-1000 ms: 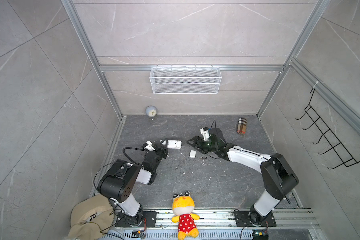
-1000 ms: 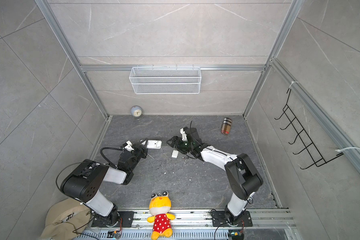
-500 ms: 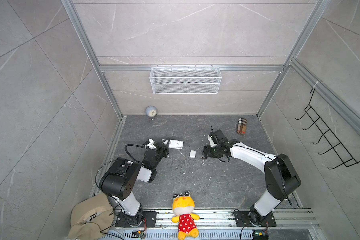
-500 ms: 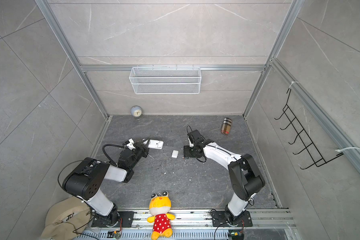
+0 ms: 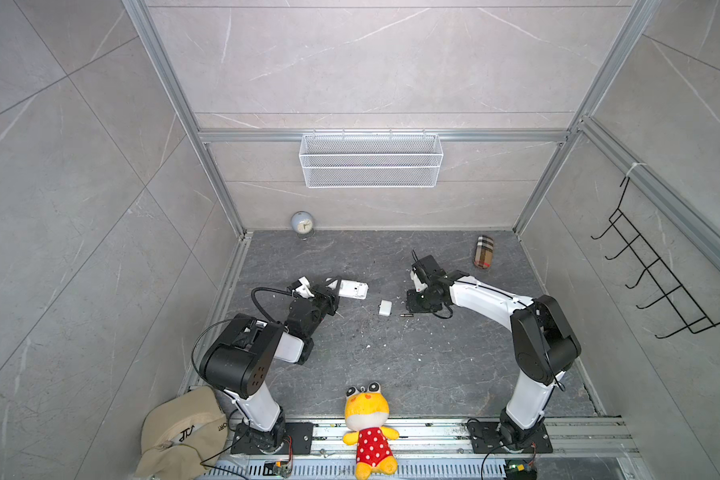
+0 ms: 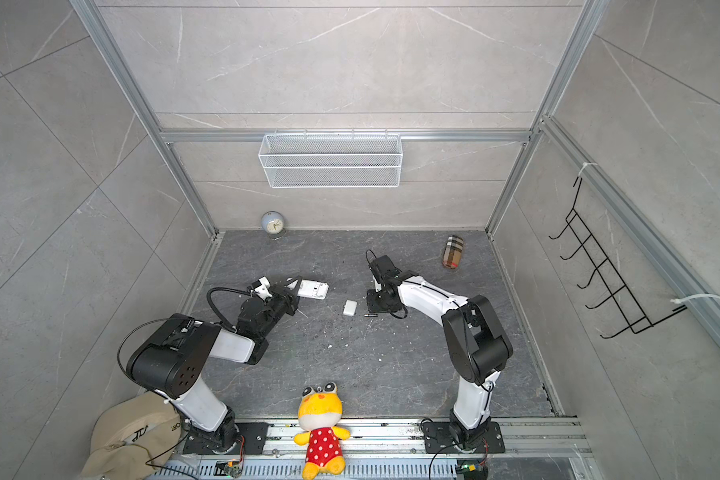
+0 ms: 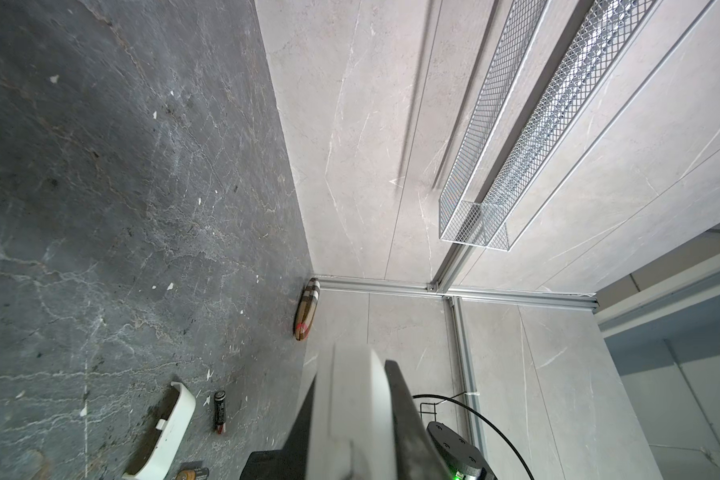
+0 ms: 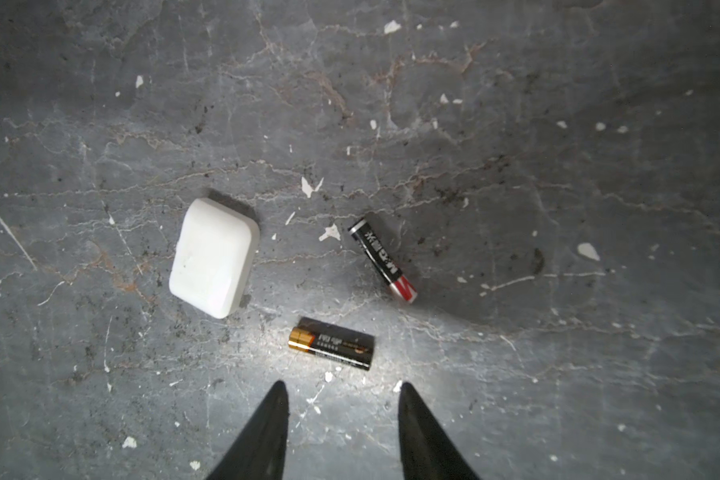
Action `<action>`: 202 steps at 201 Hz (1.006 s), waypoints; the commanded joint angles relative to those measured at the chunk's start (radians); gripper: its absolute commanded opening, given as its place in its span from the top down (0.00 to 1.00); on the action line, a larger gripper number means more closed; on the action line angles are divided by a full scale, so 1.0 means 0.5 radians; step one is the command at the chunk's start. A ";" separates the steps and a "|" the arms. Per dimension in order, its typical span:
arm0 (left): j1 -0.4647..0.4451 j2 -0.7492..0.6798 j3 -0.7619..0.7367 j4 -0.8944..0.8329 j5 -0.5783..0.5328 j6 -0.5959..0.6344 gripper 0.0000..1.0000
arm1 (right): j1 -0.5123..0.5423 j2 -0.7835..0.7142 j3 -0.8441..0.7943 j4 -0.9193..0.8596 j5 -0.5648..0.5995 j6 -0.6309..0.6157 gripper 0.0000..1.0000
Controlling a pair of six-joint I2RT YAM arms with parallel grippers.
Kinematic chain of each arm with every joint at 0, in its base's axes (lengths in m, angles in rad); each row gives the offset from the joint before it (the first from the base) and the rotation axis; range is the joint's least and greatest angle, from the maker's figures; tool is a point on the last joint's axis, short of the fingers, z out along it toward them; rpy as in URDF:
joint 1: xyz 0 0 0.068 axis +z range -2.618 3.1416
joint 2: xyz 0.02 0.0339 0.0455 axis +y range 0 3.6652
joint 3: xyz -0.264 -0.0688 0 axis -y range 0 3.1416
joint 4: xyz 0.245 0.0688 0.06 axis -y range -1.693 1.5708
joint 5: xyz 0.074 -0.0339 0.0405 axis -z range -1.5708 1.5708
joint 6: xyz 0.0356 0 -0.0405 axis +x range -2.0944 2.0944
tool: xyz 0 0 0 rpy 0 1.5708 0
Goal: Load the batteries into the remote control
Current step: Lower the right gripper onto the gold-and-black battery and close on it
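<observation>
On the grey table of a tiled robot cell, the left end effector is clamped on one end of the white remote control. The left wrist view shows its jaws pressed against the remote's two broad faces. That hold appears meant to steady the remote level and back-up. It also leaves the far end, where the back looks uncovered, jutting free toward the middle of the table within the other arm's reach. The remote is held well clear of the table.

The detached white cover lies flat between the remote and the batteries, apparently set aside to leave the compartment open. Both batteries lie loose on the table just beside the cover, apart from each other and at an angle. The gold-ended battery is nearest the right end effector, and the red-ended battery lies a little beyond it.

The right end effector hangs above them with its jaws apart and nothing between them. Its tips are just short of the gold-ended battery, which looks the likely first pick. That battery lies lengthwise across the gap, so the wrist may need a turn to pinch its body. Neither battery is loaded yet.
</observation>
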 commanded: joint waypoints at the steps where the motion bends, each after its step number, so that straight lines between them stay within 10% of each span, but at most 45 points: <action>1: 0.000 0.015 0.060 0.102 0.060 0.045 0.96 | 0.000 0.079 0.057 -0.079 -0.115 -0.153 0.55; 202: -0.002 0.035 0.079 0.103 0.032 0.030 0.95 | 0.079 0.251 0.174 -0.234 -0.002 -0.670 0.45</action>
